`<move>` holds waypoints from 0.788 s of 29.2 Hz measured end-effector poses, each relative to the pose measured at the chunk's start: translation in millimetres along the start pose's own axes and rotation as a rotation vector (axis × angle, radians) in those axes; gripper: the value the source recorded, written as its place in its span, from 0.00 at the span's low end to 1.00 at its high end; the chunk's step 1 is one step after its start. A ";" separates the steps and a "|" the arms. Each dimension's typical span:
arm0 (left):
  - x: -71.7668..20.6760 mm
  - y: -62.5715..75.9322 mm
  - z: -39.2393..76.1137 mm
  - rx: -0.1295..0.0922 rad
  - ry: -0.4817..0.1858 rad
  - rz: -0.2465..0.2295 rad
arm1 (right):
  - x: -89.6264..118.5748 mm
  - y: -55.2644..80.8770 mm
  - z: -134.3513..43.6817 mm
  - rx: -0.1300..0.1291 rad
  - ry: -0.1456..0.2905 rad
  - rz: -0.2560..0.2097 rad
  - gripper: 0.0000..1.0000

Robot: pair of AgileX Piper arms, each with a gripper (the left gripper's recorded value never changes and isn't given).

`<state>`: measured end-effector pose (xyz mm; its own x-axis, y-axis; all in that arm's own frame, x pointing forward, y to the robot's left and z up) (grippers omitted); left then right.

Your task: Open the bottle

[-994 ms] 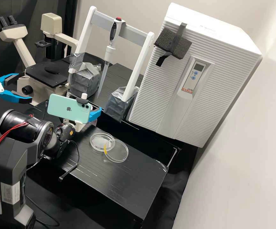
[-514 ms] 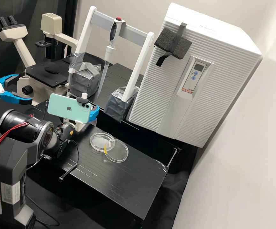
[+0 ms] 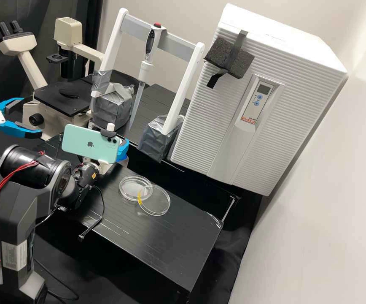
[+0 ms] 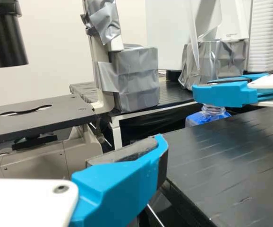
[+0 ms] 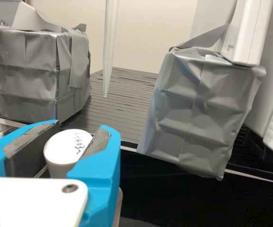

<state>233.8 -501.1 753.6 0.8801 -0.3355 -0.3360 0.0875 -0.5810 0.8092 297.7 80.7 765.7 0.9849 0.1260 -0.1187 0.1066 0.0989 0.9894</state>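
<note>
Here we have two clear dishes (image 3: 145, 194) overlapping on the bench (image 3: 170, 240), near the right pincer (image 3: 123, 150). Beyond that pincer we spot a pipette (image 3: 144, 63) hanging from a white stand (image 3: 178, 46), its feet in grey taped blocks (image 3: 111, 103). Further off, a big white ribbed cabinet (image 3: 254, 97). And a microscope (image 3: 52, 93) sits just ahead of the left pincer (image 3: 27, 116).

The right gripper (image 5: 63, 136), clamped on the white cap (image 5: 69, 151), stays still, holding the cap in place. The left gripper (image 3: 29, 117) slips a little farther from it.
</note>
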 end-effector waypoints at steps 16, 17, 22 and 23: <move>-0.7 -0.8 -0.1 -0.001 0.002 -0.003 | -2.6 6.8 -5.7 0.001 0.020 0.019 0.00; -0.7 -0.8 -0.1 -0.001 0.002 -0.003 | -3.2 9.1 -6.9 0.000 0.027 0.027 0.00; -0.7 -0.8 -0.2 -0.002 0.003 -0.003 | -6.1 16.1 -12.4 0.002 0.046 0.050 0.00; -0.7 -0.8 -0.2 -0.002 0.003 -0.003 | -6.9 17.9 -13.8 0.003 0.051 0.056 0.00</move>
<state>233.2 -500.3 753.3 0.8811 -0.3319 -0.3370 0.0908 -0.5805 0.8092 290.9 95.3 783.1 0.9810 0.1818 -0.0676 0.0524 0.0874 0.9948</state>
